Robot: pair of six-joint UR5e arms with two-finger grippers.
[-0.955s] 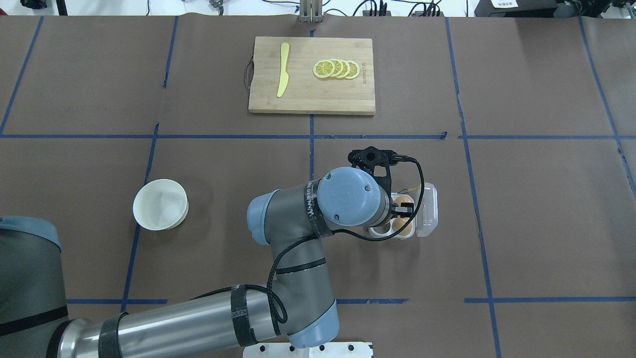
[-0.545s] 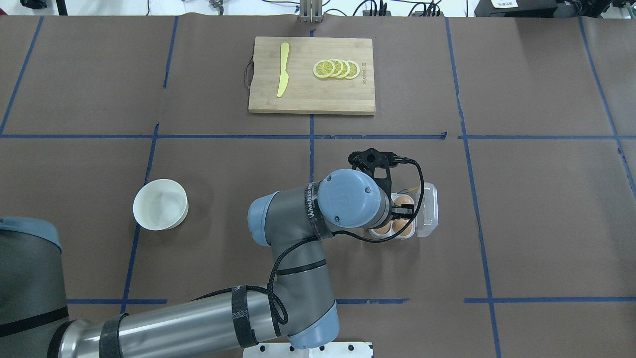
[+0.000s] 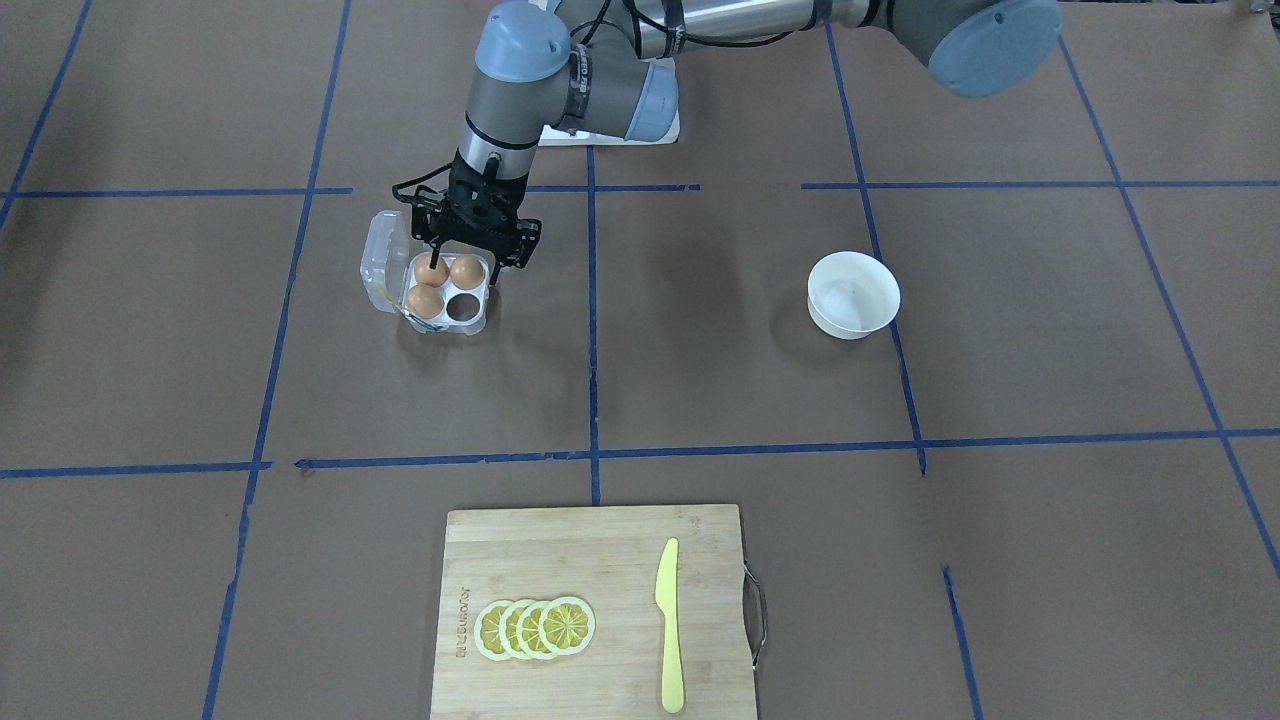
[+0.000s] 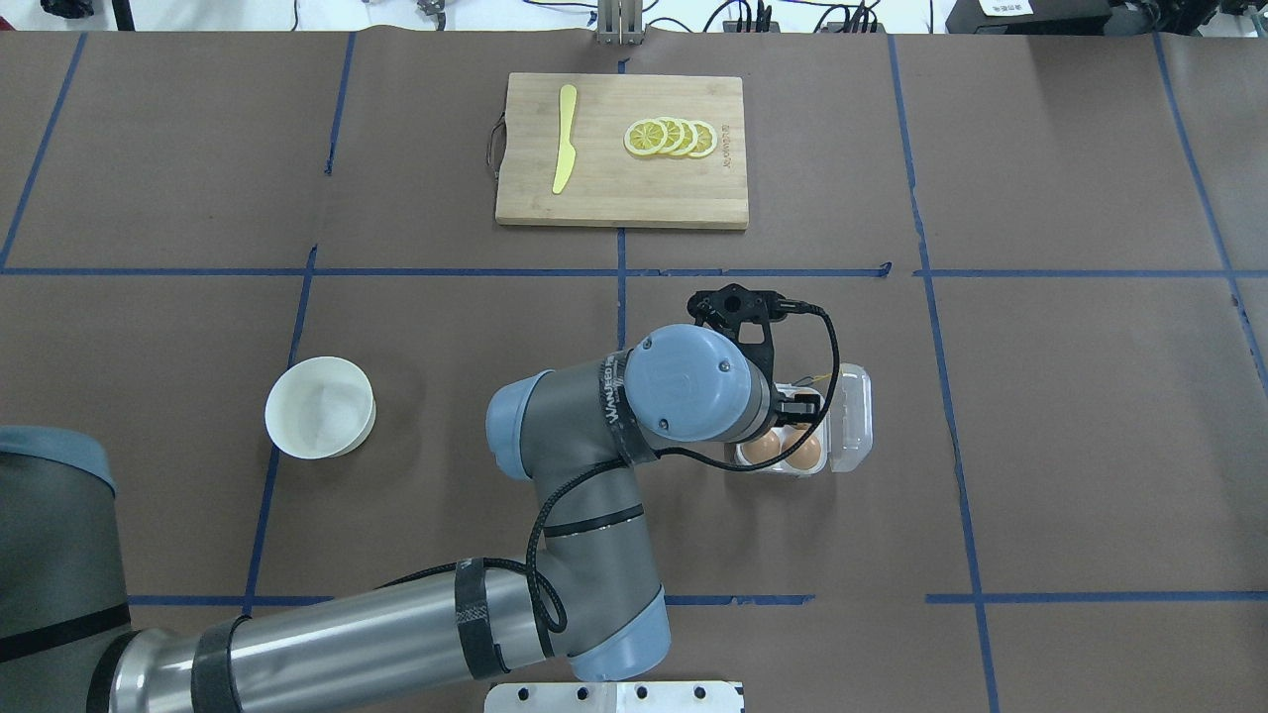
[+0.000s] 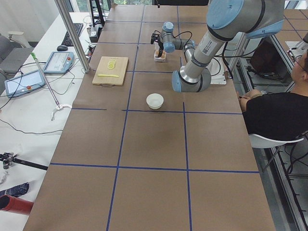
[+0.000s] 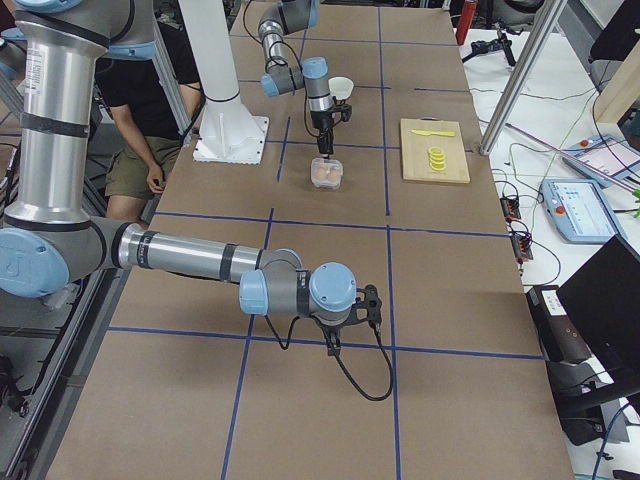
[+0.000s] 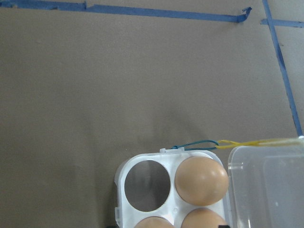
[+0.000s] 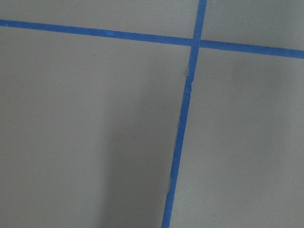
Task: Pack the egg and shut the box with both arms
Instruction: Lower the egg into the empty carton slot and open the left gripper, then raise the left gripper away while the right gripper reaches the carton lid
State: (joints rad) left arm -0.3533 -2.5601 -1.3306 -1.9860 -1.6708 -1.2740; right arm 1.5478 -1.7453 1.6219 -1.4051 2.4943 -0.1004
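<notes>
The clear egg carton [image 3: 480, 322] stands open, its lid [image 3: 384, 255] folded out to the side. Three brown eggs sit in its cups; the one in the cup nearest my base [image 3: 466, 270] lies between the spread fingers of my left gripper [image 3: 465, 266], which is open just above it. One cup [image 3: 461, 309] is empty. In the overhead view my wrist hides part of the carton [image 4: 783, 469]; two eggs show there [image 4: 763, 448]. The left wrist view shows the empty cup [image 7: 147, 185] and an egg [image 7: 202, 180]. My right gripper [image 6: 329, 324] hovers low over bare table far away; it is wide open.
A white bowl [image 3: 853, 295] stands on the table to my left. A wooden cutting board [image 3: 600, 560] with lemon slices [image 3: 535, 627] and a yellow knife [image 3: 668, 625] lies at the far side. Blue tape lines cross the brown table cover.
An egg has come to rest in the carton cup that was empty, on the side near me. My left wrist has then shifted a little away from my base.
</notes>
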